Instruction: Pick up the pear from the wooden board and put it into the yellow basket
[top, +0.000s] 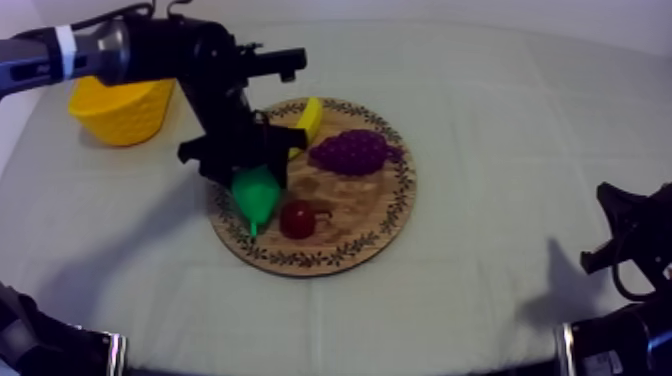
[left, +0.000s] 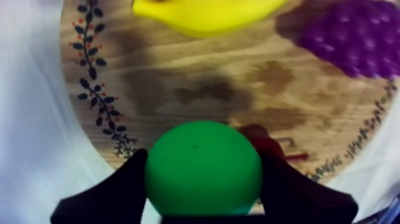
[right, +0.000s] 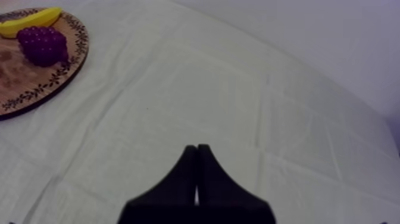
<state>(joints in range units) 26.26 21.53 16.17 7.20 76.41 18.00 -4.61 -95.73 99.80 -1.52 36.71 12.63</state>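
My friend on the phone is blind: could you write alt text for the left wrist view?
Black jaws are closed round a green pear over the edge of a wooden board with a leaf-patterned rim. Farther along the board lie a yellow banana and purple grapes, and a small red fruit peeks beside the pear.

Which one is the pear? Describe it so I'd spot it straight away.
Find the round wooden board mid-table. At its left edge the left gripper is shut on the pear. It is the only bright green fruit, beside a small red fruit.
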